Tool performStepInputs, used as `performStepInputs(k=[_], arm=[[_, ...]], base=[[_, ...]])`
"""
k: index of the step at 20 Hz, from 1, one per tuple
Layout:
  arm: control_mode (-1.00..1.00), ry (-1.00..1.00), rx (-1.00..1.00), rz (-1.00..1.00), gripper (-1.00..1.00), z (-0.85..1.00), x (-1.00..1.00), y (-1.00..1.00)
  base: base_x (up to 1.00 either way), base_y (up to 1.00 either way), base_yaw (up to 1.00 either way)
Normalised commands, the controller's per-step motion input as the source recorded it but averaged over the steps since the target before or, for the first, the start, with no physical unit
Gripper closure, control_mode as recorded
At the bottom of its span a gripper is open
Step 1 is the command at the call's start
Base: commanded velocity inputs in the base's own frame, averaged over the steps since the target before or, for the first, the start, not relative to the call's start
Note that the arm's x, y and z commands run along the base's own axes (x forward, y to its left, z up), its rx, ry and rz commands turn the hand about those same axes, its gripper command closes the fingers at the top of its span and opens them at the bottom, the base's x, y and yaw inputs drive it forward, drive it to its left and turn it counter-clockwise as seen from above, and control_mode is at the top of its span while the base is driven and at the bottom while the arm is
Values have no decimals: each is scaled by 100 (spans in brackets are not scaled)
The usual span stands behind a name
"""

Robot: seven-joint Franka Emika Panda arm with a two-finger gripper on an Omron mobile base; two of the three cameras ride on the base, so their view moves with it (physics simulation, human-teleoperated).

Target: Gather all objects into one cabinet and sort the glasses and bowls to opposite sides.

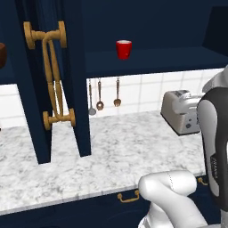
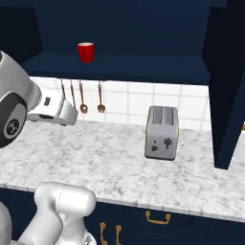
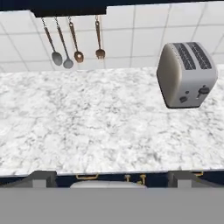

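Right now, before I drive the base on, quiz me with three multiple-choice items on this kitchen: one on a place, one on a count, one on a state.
1. Where does the glossy red cup stand?
A. on the marble counter
B. on the navy cabinet's inner shelf
C. on top of the toaster

2. How many utensils hang from the rail under the cabinet?
A. two
B. four
C. six

3. How are the navy cabinet doors with curved brass handles?
A. swung open
B. shut
C. removed

Key: 1 B, the cup sits upright on the shelf. 2 B, the hand view shows four hanging utensils. 3 A, the doors stand edge-on, baring the shelf.
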Motion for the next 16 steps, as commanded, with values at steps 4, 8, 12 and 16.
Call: performStepInputs(k=[4, 8, 12, 16], arm=[[-100, -39, 6, 13, -100, 55, 0, 0], [-100, -37, 4, 8, -100, 62, 4, 0], [-100, -16, 0, 0, -100, 54, 41, 11], [-100, -1, 0, 0, -100, 48, 72, 16]], base=[[0, 0, 0], [0, 0, 0], [0, 0, 0], [0, 0, 0]])
